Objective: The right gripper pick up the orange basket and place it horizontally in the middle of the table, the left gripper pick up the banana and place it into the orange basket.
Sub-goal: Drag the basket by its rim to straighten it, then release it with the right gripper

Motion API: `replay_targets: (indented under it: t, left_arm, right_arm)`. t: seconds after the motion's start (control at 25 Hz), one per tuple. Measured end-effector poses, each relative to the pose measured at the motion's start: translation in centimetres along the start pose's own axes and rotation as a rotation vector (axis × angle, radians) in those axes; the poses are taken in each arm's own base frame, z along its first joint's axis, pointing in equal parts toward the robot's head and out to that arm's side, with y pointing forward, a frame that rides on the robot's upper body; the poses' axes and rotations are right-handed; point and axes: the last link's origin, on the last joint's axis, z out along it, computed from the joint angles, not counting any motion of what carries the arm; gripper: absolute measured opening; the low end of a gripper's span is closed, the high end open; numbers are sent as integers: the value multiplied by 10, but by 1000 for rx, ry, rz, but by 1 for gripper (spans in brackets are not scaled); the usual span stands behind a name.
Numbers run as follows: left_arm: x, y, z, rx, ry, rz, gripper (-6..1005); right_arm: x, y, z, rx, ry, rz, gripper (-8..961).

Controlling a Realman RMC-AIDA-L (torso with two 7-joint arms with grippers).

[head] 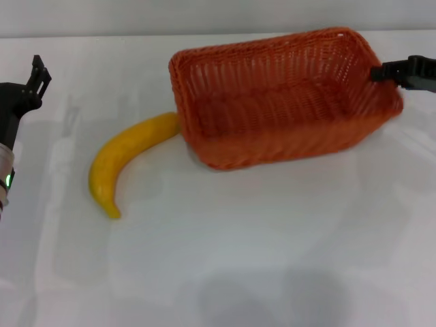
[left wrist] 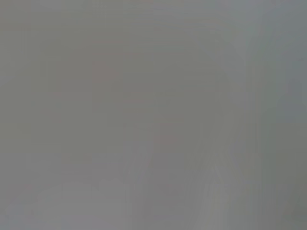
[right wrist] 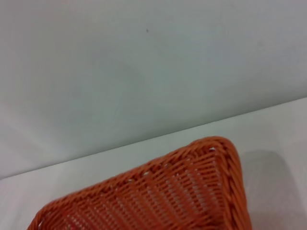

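Reaching in from the right edge of the head view, the right gripper (head: 379, 72) is seen at the basket's far right rim, and its black fingers appear to be closed on the braided edge there. The orange basket (head: 279, 95) stands upright on its base on the table, its open mouth facing up. The banana (head: 122, 160) lies just left of the basket, its upper end touching the basket's lower left corner. The left gripper (head: 34, 82) is parked at the far left, well apart from the banana; whether its prongs are apart cannot be told. No brand, label or writing can be read anywhere.
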Motion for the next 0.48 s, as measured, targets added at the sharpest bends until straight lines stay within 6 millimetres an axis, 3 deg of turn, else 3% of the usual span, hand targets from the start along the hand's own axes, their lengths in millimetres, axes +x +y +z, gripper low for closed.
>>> replay_targets:
  t: [0.48]
  left_arm:
    - [1,-1,1,1,2,2,862]
  right_arm:
    - [0,-5,-8,-12,-67,-43,720]
